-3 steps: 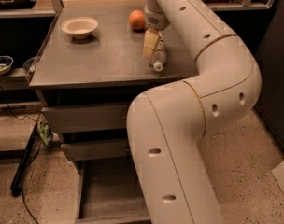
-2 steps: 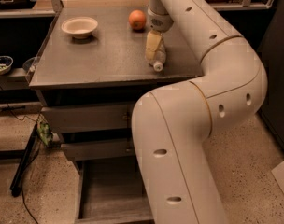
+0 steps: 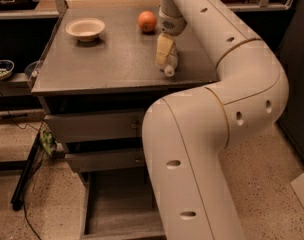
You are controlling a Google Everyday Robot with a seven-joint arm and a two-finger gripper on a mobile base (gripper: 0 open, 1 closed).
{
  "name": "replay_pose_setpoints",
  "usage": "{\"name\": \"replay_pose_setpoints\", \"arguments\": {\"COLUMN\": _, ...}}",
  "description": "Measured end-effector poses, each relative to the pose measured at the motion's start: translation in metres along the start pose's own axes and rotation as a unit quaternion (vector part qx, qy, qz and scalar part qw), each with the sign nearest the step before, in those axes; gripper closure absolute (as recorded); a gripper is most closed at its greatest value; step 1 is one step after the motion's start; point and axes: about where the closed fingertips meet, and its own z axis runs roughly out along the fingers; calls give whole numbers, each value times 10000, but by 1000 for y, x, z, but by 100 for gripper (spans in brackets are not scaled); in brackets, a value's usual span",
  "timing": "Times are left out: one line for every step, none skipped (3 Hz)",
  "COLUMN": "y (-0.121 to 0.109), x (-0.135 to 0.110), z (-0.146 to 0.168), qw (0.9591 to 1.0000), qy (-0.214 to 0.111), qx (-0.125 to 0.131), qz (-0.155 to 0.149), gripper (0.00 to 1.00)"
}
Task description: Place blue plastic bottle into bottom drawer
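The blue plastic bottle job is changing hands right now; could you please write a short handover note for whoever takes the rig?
Gripper: down at the blue plastic bottle, on the right part of the cabinet top; a firm hold is not confirmed.
Bottle: lying on the top, white cap toward the front edge, just in front of the orange. A white bowl sits far left.
Bottom drawer: pulled open, bottle not in it; the arm hides its right side.
Done: drawer open.
Left: secure the bottle, lift it, lower it into the drawer, release.
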Motion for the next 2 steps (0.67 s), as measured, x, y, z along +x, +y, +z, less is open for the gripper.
{"name": "replay_pose_setpoints", "arguments": {"y": 1, "x": -4, "z": 8, "qw": 9999, "qy": -63, "qx": -74, "qz": 60, "gripper": 0}}
{"name": "replay_pose_setpoints", "arguments": {"y": 5, "x": -7, "z": 14, "qw": 9997, "qy": -107, "qx": -182, "qz": 78, "gripper": 0}}
